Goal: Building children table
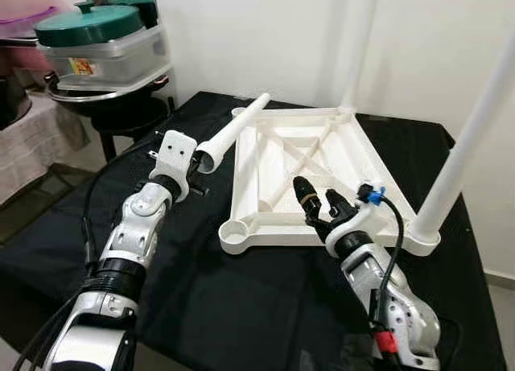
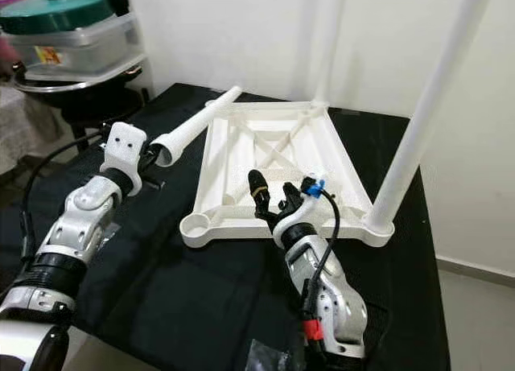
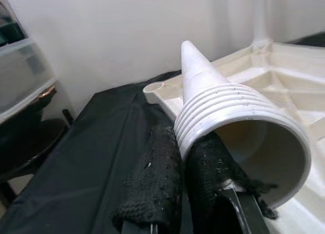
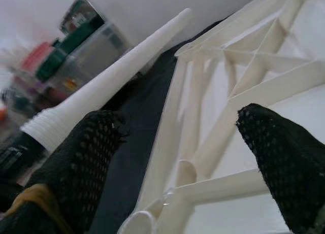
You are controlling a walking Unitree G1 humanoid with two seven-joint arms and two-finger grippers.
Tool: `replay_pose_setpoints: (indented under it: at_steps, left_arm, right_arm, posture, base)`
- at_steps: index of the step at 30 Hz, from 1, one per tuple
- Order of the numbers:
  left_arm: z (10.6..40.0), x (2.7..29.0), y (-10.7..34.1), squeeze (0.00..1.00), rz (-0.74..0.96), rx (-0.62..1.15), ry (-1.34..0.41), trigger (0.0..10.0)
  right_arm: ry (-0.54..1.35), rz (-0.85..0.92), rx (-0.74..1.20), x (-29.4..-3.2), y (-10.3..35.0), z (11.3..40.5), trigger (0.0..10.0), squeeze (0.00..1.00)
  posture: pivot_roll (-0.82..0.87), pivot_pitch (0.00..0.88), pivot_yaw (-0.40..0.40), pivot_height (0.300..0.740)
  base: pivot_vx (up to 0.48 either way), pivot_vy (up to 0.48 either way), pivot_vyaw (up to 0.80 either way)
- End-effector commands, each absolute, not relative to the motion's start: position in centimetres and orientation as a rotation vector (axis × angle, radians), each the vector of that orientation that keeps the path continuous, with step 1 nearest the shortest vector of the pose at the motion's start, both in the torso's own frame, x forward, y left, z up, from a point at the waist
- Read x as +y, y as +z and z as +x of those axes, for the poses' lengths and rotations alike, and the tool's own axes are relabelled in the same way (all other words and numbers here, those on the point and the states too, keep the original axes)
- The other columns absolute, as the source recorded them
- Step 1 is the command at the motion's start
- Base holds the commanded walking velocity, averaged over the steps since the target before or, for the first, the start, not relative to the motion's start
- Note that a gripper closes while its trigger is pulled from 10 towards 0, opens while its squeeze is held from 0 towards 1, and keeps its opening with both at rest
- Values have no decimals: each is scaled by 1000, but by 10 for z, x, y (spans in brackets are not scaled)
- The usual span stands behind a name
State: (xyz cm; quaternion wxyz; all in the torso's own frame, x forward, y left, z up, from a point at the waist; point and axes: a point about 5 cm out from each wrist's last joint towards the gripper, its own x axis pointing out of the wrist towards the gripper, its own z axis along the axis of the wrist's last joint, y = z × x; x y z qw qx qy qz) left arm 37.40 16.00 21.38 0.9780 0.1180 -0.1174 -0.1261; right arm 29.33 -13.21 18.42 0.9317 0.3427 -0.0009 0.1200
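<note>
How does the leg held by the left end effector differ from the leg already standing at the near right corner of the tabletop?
The held leg lies tilted, nearly level, while the mounted leg stands upright. The held leg is gripped at its threaded open end by the left end effector; the mounted leg is seated in a corner socket of the upside-down tabletop, untouched. Both are white, tapered plastic tubes.

I see the white tabletop [image 1: 322,182] lying upside down on the black-draped bench [image 1: 201,290], two legs [image 1: 471,138] standing upright in it; a third tapered leg [image 1: 233,133] held tilted beside it
</note>
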Motion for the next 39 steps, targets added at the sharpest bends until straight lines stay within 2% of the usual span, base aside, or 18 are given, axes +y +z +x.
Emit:
replay_pose_setpoints:
  at_steps: [1,8,10,17,20,24,28,39]
  left_arm:
    - [370,161,213,0,196,-244,-282,0]
    - [366,157,210,0,149,-235,-342,0]
    - [358,149,208,0,108,-235,-433,0]
    - [351,145,207,0,51,-229,-515,0]
    - [338,139,200,0,-53,-202,-642,0]
    - [335,138,198,0,-81,-191,-668,0]
    - [325,138,191,0,-177,-148,-770,0]
    - [309,134,177,0,-247,-61,-910,0]
  right_arm:
    - [342,906,-48,-114,200,297,10000,0]
    - [458,1032,-77,-106,212,297,10000,0]
    - [540,1139,-40,-97,210,295,10000,0]
    - [552,1199,11,-94,202,295,10000,0]
    - [563,1248,29,-94,199,298,10000,0]
    - [568,1259,31,-95,200,299,10000,0]
    - [551,1309,12,-102,201,305,10000,0]
    - [547,1357,-16,-108,205,309,10000,0]
  posture:
    - [9,0,-32,740]
    - [9,0,-31,740]
    - [13,0,-35,740]
    - [17,0,-40,740]
    - [15,0,-42,740]
    - [15,0,-42,740]
    - [15,0,-44,740]
    - [13,0,-40,740]
  base:
    - [0,0,0]
    - [0,0,0]
    - [0,0,0]
    - [0,0,0]
    - [0,0,0]
    - [0,0,0]
    - [0,0,0]
    - [0,0,0]
